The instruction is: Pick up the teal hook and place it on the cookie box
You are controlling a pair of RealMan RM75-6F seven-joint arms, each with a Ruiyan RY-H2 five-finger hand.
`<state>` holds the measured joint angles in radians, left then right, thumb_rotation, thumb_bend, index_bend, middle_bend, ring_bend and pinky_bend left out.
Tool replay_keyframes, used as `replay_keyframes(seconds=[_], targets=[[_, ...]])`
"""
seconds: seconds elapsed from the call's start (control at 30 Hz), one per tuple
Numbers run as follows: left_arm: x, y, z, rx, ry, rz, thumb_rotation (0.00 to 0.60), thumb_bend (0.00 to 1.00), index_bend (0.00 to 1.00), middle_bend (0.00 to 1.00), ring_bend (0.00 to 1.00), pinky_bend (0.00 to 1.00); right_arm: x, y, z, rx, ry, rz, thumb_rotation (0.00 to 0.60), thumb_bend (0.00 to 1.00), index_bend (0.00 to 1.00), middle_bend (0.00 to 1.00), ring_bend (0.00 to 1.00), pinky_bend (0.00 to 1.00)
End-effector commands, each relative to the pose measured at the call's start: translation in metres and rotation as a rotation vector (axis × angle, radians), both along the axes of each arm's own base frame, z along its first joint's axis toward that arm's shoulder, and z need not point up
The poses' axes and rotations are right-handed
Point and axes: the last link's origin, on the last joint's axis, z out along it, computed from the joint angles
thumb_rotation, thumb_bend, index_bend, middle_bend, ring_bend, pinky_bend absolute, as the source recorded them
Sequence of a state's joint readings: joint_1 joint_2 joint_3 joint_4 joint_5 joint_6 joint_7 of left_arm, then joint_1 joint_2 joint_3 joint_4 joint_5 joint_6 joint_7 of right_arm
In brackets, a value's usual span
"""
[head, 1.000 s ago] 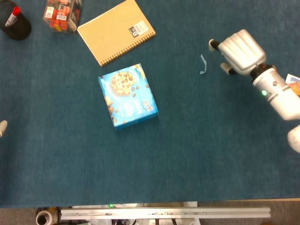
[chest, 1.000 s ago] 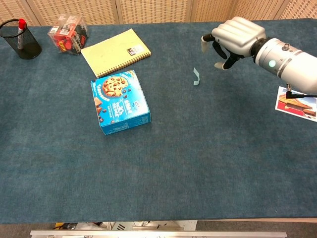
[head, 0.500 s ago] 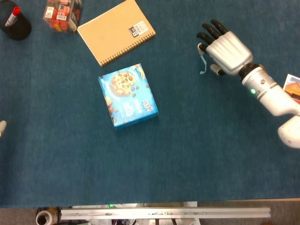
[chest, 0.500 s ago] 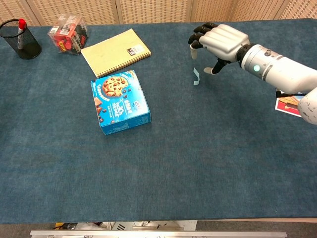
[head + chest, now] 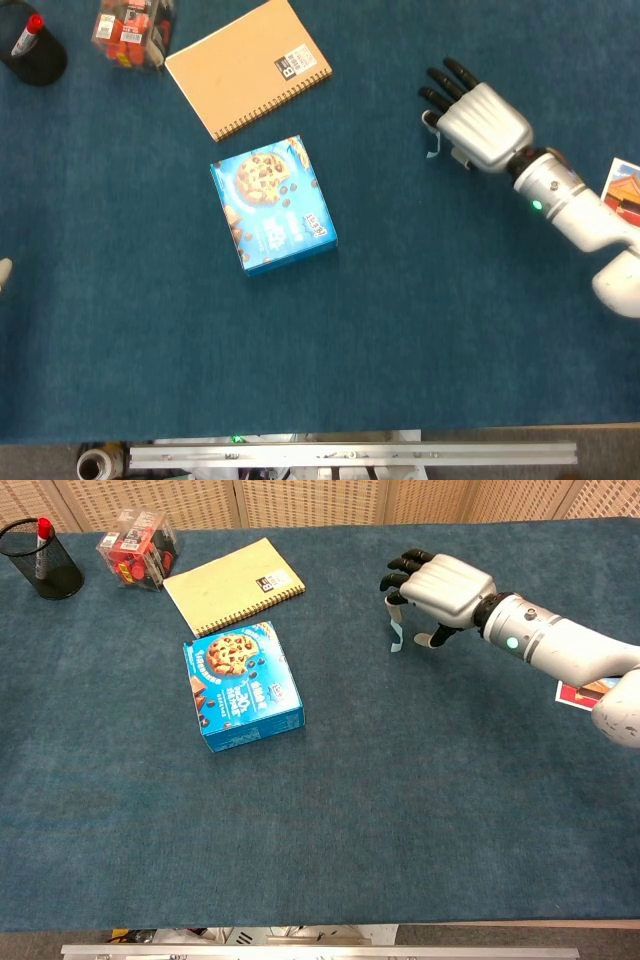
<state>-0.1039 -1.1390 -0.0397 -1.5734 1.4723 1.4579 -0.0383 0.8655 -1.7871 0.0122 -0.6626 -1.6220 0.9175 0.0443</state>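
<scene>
Hook: teal hook (image 5: 394, 630) lies on the table, just at the fingertips of the right hand and well apart from the cookie box; in the head view (image 5: 432, 140) it shows as a small pale curl beside the hand.
Right hand: right hand (image 5: 440, 588) reaches in low over the hook with fingers spread and extended, thumb down near the cloth; whether any finger touches the hook cannot be told, and no grip on it is visible. From above (image 5: 478, 122) the back of the hand hides the contact.
Left hand: only a pale tip shows at the left edge of the head view (image 5: 5, 272); its state cannot be told.
Cookie box: cookie box (image 5: 240, 685) sits flat, lid up, nothing on top, far to the left of the hook.
Progress: by my reading, early, with the reach nearly at the hook but the pick not made; grasp, carry across and placing on the box all remain.
Surface: table (image 5: 400, 810) covered in dark blue-teal felt-like cloth, clear contrast against the hook.
Other things: spiral notebook (image 5: 233, 584) behind the box; clear case of red pieces (image 5: 138, 548); black mesh pen cup (image 5: 40, 558) at far left; picture card (image 5: 622, 186) by the right arm.
Room: woven screen panels (image 5: 310, 500) behind the table.
</scene>
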Motion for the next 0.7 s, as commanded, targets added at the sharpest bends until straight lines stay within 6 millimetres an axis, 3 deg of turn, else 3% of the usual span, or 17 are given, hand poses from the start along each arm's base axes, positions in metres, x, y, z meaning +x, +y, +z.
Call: replay_keyframes(seconds=[0.03,0.7], targets=[[0.000,0.000,0.000,-0.001,0.002,0.003,0.600,0.21,0.00,0.05,0.08,0.07,-0.001,0.001,-0.006,0.009,0.011,0.008,0.600,0.26,0.45,0.19,0.00,0.00],[-0.006,-0.002,0.002,0.007,0.003,0.026,0.600,0.21,0.00,0.05,0.08,0.07,0.006,-0.011,-0.024,0.003,0.030,-0.011,0.600,0.30,0.46,0.19,0.00,0.00]])
